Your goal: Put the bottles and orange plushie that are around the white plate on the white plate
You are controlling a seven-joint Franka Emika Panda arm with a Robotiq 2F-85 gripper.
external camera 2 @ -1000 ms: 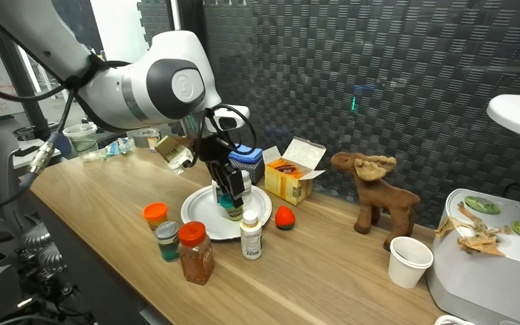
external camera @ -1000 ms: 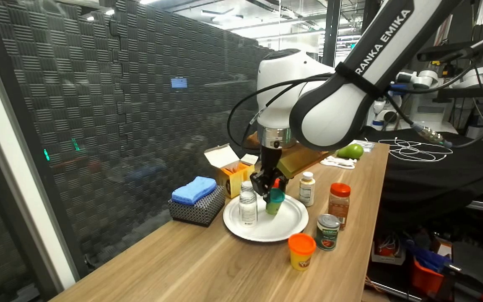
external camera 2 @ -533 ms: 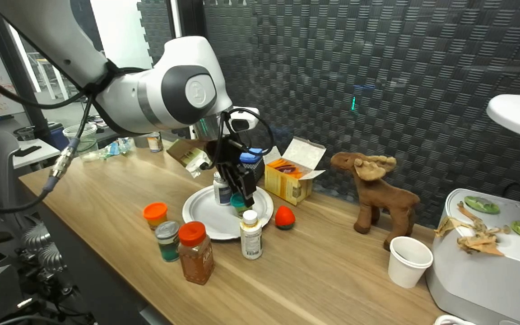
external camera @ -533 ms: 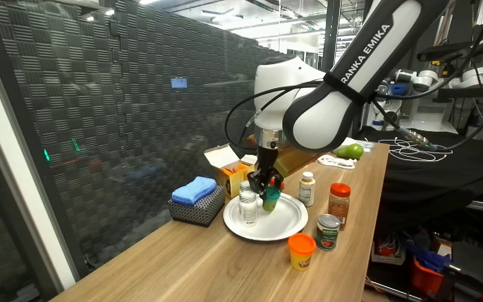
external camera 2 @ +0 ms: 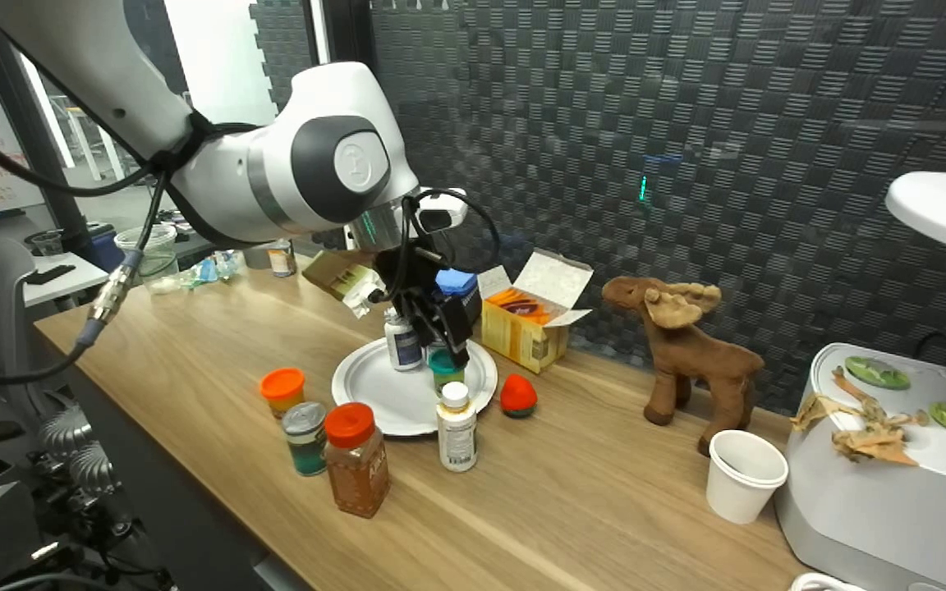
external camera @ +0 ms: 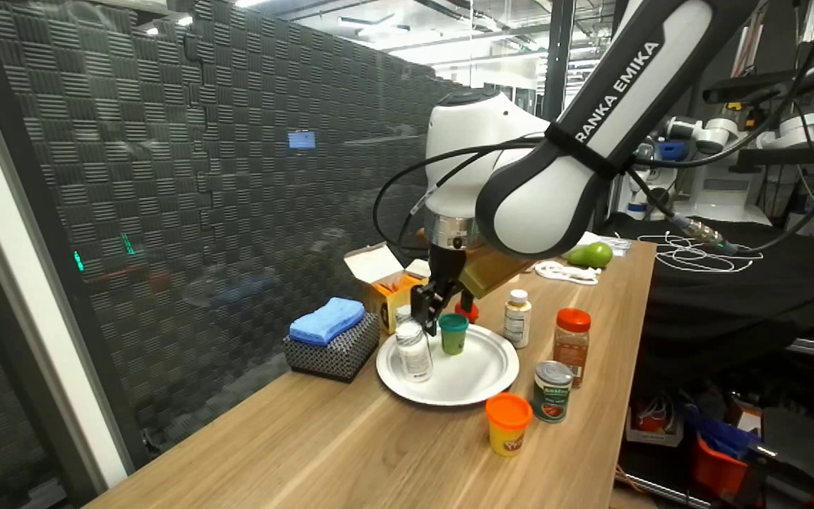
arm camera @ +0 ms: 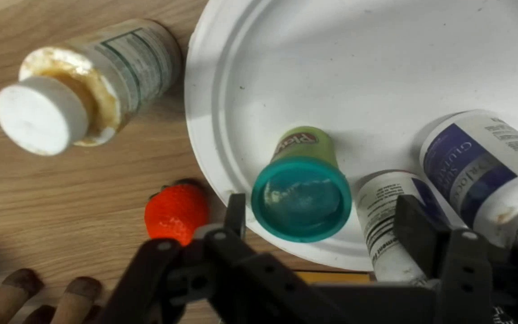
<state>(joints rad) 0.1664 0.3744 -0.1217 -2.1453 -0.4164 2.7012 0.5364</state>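
Observation:
My gripper (arm camera: 322, 216) stands open around the top of the teal-topped jar (arm camera: 301, 198), which rests upright on the white plate (external camera: 478, 371). The left finger (arm camera: 236, 211) is apart from the jar. The right finger (arm camera: 414, 229) overlaps a white bottle (arm camera: 389, 220) in the wrist view; touching or not, I cannot tell. Another white bottle (external camera: 414, 353) leans on the plate. Off the plate stand a white-capped bottle (external camera 2: 457, 431) and a red-capped bottle (external camera 2: 357, 464). The orange plushie (external camera 2: 518, 396) lies on the table beside the plate rim.
An orange-lidded tub (external camera: 508, 424) and a can (external camera: 552, 392) stand near the plate. Behind it are the open yellow carton (external camera 2: 522, 328) and a blue cloth (external camera: 327, 320) on a dark box. A brown plush animal (external camera 2: 699, 361) and paper cups (external camera 2: 744, 476) stand farther off.
The gripper has shifted toward the carton side and then opened, letting go of the teal-topped jar, which slid along with it. One white bottle on the plate has gone from upright to tilted.

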